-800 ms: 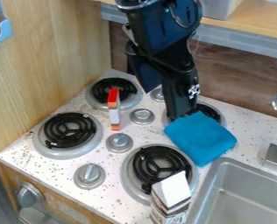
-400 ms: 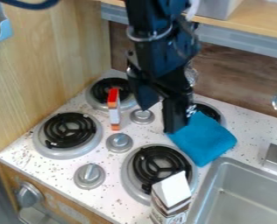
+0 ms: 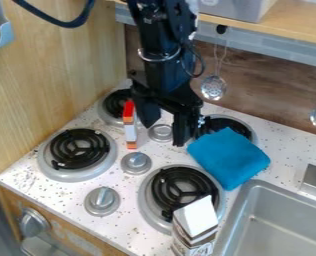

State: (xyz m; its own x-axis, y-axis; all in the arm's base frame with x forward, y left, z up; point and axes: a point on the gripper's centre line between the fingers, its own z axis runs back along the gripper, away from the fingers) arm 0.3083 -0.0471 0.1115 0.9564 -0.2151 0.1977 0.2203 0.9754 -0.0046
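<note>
Lining up on the small box (image 3: pixel 130 131) toward the bench's back-left corner, I'd guess: tool (image 3: pixel 165 134) is apart, so straddle squarely, dodging the knob (image 3: pixel 160 133).

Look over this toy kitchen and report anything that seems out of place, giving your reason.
The blue cloth looks odd: it lies on the stove top, partly over the far right burner, where fabric would not normally belong.

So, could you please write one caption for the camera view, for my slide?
The robot's open tool hangs over a toy stovetop, near a blue cloth, with a carton beside the sink.
</note>
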